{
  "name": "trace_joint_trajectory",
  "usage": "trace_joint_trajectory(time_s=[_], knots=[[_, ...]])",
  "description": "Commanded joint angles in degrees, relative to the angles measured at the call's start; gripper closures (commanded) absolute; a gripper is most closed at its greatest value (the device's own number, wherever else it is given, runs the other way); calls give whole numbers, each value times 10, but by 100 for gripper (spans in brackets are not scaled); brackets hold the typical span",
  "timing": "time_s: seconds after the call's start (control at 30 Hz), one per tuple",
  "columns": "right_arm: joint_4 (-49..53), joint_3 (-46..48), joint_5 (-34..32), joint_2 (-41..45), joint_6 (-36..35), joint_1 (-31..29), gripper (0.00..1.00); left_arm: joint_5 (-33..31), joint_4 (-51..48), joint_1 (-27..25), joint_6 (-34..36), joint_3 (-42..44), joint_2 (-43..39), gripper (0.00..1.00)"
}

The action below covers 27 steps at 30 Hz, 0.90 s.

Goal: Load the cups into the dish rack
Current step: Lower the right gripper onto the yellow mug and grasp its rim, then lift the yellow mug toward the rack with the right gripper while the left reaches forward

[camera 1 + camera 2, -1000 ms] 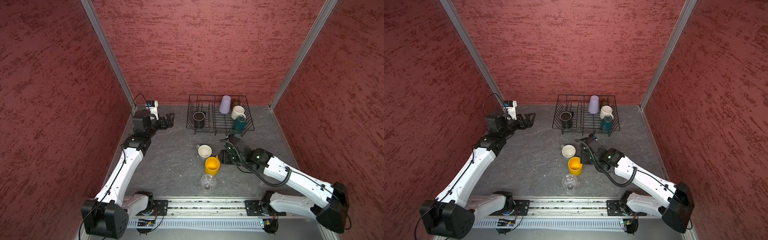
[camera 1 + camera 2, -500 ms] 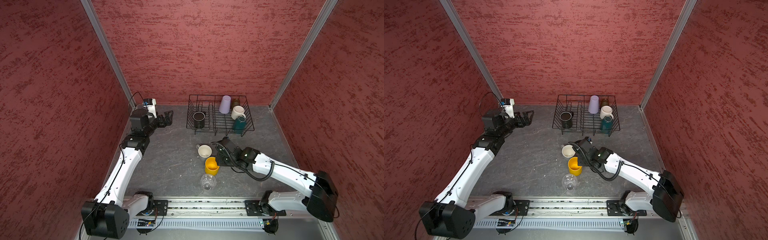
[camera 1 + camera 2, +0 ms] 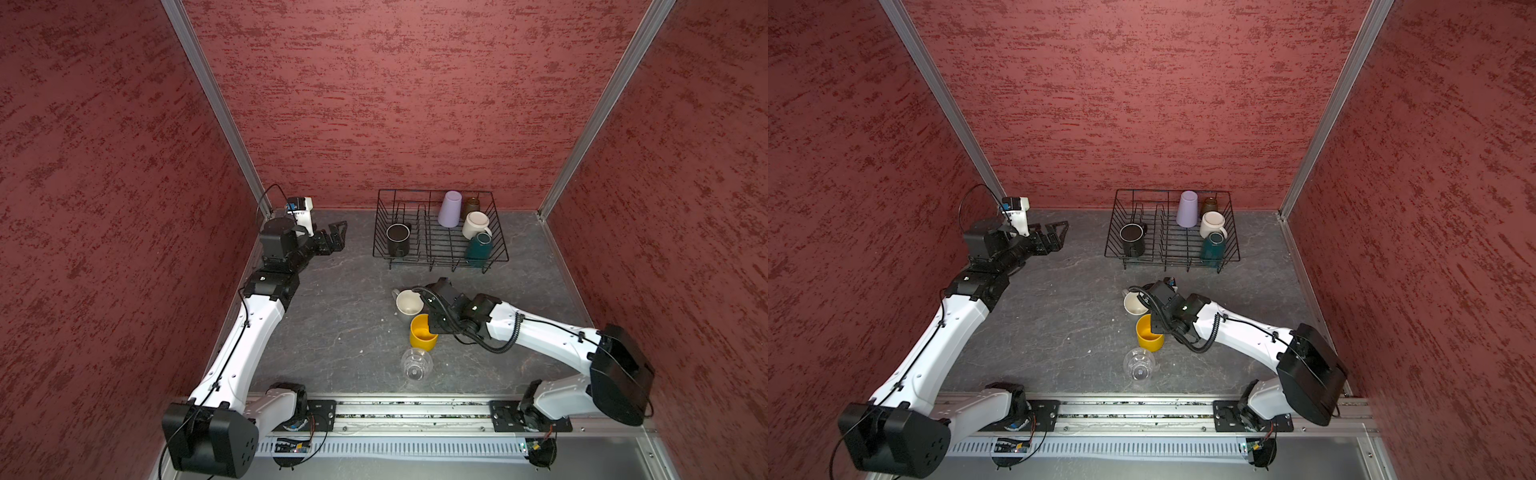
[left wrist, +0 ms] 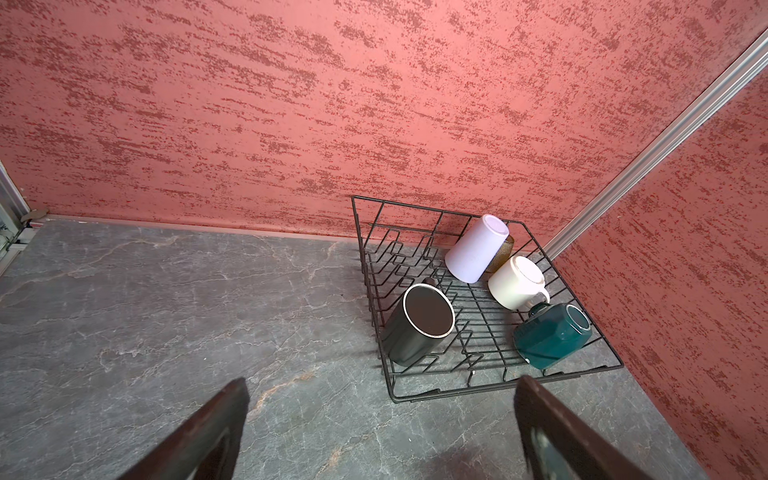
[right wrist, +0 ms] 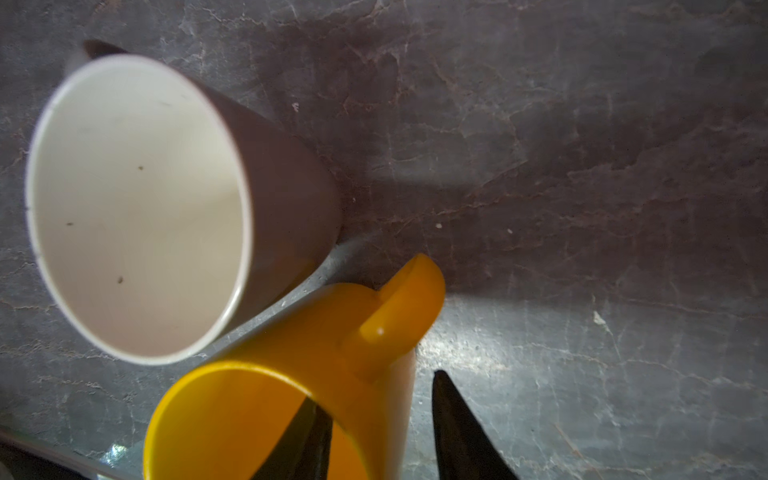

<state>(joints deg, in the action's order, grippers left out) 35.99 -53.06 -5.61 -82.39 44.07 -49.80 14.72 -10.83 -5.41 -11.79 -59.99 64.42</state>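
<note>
Where I look down, in both top views: the rectangular black wire dish rack (image 3: 432,243) sits at upper centre, by the back wall, on the grey marbled table (image 3: 332,324).
Rack load: an upturned lilac plastic tumbler (image 3: 450,209), an amber glass (image 3: 471,205) just right of it, a white ceramic mug (image 3: 475,224), a teal mug (image 3: 478,248) at the lower right corner, and a black mug (image 3: 397,239) at left, mouth up.
Table cups: a grey mug with cream inside (image 3: 408,302) stands below the rack, a round yellow mug (image 3: 422,338) just below that, and a clear glass (image 3: 416,364) lowest.
Left gripper (image 3: 341,237): left of frame, well apart from the rack.
Left wrist view: I see the gripper's (image 4: 380,380) two dark fingers spread wide at the bottom edge, nothing between them; the rack (image 4: 457,390) is at right centre.
Right wrist view: the yellow mug (image 5: 266,374) is at lower centre, the grey mug (image 5: 137,208) at upper left, close beside it.
Right gripper (image 5: 374,386): one finger inside the yellow mug, one outside by the handle, with a sliver of table showing between; I read it as astride the wall, not clamped.
</note>
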Motion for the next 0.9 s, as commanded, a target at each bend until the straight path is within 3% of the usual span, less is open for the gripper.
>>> trace_joint_trajectory(time_s=[0.0, 0.47, 0.67, 0.87], knots=[[-9, -11, -7, -24, -5, -3, 63, 8, 16, 4, -1, 5, -8, 0], [43, -39, -33, -46, -25, -3, 92, 10, 18, 4, -2, 6, -5, 0], [86, -37, -43, -13, -27, -3, 100, 10, 16, 5, -1, 6, -6, 0], [136, -29, -51, 57, -21, -1, 100, -26, 15, 10, -19, 6, -12, 0]])
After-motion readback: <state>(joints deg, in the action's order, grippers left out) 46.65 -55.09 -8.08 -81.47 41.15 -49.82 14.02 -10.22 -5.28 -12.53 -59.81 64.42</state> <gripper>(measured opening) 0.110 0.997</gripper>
